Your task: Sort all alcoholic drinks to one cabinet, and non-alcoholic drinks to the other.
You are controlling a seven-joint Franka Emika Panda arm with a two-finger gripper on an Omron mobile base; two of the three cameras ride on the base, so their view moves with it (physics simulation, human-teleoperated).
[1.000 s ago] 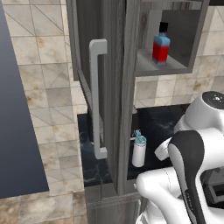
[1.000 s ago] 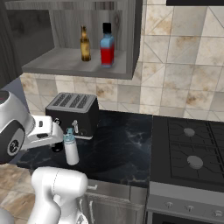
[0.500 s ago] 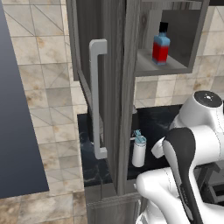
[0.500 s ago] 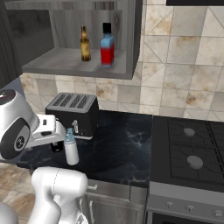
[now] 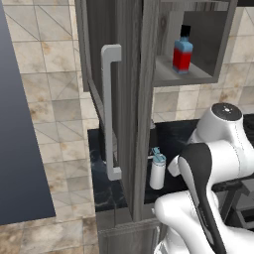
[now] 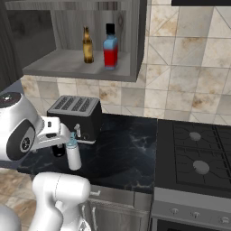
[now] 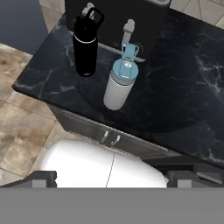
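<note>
The right base view gets both boozy ones on the open cabinet shelf (image 6: 67, 63): the slim amber glass beer bottle (image 6: 87, 45) beside the squat red bottle with blue shoulders (image 6: 110, 48). The hand view catches the small all-black bottle (image 7: 85, 43) near the white teal-lidded bottle (image 7: 120, 82) on the black marble counter (image 7: 183, 100), before the dark toaster (image 6: 77, 115). Gripper's wide open, holding nothing. Since earlier, the arm has swung a little; the bottles haven't moved.

Even, flat rendered light, sharp throughout, with soft shadows under the shelf (image 6: 76, 67) and no glare.
</note>
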